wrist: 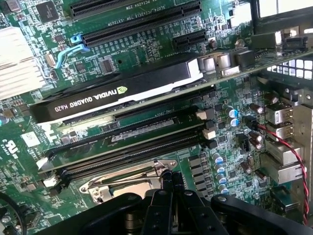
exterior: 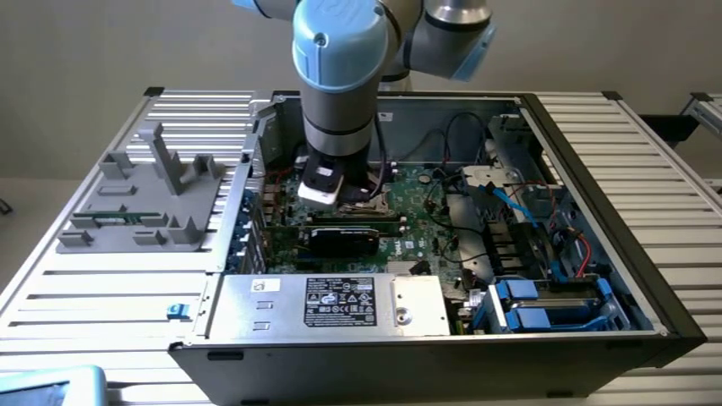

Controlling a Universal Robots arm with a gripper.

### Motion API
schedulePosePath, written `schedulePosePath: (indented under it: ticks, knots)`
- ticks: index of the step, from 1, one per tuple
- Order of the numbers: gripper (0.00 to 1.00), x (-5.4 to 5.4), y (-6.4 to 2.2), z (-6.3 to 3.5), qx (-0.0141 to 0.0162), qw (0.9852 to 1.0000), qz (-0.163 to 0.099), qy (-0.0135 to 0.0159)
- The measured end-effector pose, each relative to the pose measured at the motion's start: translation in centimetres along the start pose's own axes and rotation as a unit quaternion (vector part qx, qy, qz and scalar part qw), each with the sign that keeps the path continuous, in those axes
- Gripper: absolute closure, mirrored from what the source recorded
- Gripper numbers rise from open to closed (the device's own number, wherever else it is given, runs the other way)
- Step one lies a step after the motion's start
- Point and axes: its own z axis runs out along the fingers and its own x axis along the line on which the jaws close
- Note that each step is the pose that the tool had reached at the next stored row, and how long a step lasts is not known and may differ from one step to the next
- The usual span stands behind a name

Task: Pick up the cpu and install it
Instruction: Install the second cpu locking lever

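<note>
The claw (wrist: 168,196) is seen pressed together directly over the CPU socket (wrist: 124,188); the claw holds nothing. Farther off, "NVIDIA QUADRO K620" is read on the graphics card (wrist: 117,93).

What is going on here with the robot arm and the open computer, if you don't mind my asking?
A single robot arm is reaching down into the open computer case. Its gripper is shut and sits just above the CPU socket on the motherboard, beside the memory slots and the black graphics card. It is not holding the cpu.
</note>
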Motion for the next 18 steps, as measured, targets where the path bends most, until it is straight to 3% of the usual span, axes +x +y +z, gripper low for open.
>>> schedulePosePath:
  ticks: [13, 18]
  knots:
    - [0.89, -0.32, 0.4, 0.63, 0.0141, 0.9999, 0.008, -0.0021]
    - [0.89, -0.26, 0.58, 0.66, 0.0143, 0.9998, 0.01, -0.0016]
